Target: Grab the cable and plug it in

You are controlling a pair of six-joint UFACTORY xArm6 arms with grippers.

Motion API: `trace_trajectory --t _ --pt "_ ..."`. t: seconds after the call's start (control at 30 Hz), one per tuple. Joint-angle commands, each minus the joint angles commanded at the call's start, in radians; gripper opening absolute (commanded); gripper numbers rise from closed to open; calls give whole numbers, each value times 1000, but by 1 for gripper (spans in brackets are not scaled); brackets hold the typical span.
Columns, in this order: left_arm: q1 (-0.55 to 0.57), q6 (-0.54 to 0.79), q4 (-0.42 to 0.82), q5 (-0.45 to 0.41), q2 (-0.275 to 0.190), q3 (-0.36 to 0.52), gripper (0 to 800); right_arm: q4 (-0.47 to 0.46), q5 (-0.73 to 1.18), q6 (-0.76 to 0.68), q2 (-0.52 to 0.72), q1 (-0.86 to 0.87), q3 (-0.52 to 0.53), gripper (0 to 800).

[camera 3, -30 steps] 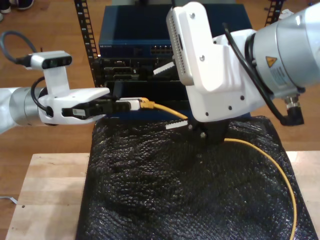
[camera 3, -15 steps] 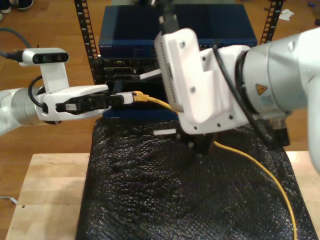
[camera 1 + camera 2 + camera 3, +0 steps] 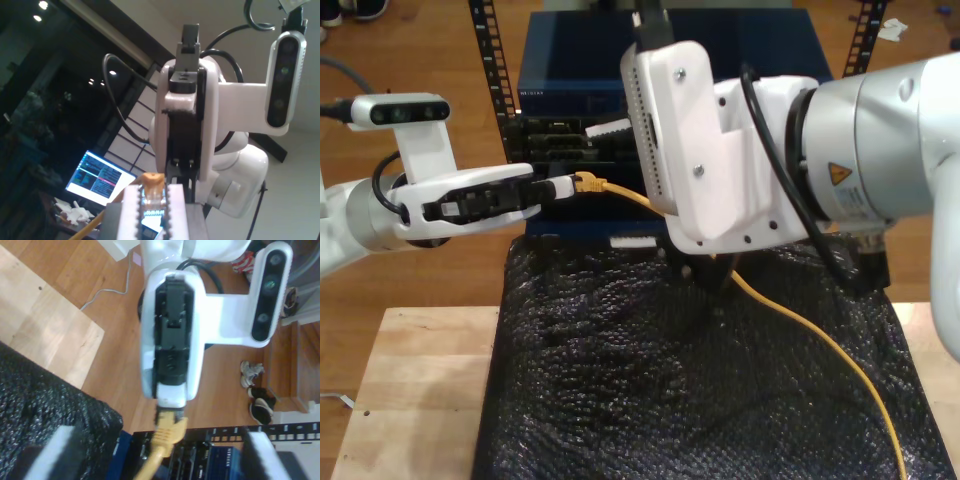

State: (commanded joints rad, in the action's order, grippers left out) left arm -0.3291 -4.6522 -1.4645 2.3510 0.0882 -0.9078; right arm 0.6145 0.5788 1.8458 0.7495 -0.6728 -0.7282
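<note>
The yellow-orange cable (image 3: pixel 820 340) runs from the exterior view's lower right, over the black mat, up to its plug end (image 3: pixel 585 182). My first gripper (image 3: pixel 565 186), on the arm at the exterior view's left, is shut on that plug end. Its own view shows the clear plug (image 3: pixel 152 202) pinched between its white pads (image 3: pixel 127 220). My second gripper (image 3: pixel 620 186), on the large arm at the exterior view's right, stands open. Its white-padded fingers (image 3: pixel 605 130) straddle the cable just behind the boot (image 3: pixel 167 432) without touching it. The first gripper (image 3: pixel 169 402) faces it.
A rack of network gear (image 3: pixel 580 95) stands behind the table, close to the plug. A black bubble mat (image 3: pixel 650 380) covers the wooden table (image 3: pixel 410 390). Shoes (image 3: pixel 257 410) lie on the floor. A lit laptop (image 3: pixel 100 180) shows behind the second arm.
The second arm has swung toward the exterior view's left and upward, bringing its open fingers around the cable. The first gripper has carried the plug up and slightly leftward.
</note>
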Motion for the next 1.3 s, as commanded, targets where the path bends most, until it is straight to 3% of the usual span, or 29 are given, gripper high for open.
trace_trajectory --t 0.1,0.23,0.53,0.87,1.3 --pt "0 2 0 8 0 0 3 2 0 0 -5 -2 -2 599" --pt "2 3 0 20 0 0 3 2 -32 -2 -9 -2 -2 595" --pt "5 8 -17 34 2 2 7 2 -57 -3 -23 -8 -2 466" --pt "5 5 -21 41 6 2 7 12 -55 -3 -25 -25 0 444" --pt "5 5 -32 51 11 2 7 31 -57 -5 -37 -25 0 333"
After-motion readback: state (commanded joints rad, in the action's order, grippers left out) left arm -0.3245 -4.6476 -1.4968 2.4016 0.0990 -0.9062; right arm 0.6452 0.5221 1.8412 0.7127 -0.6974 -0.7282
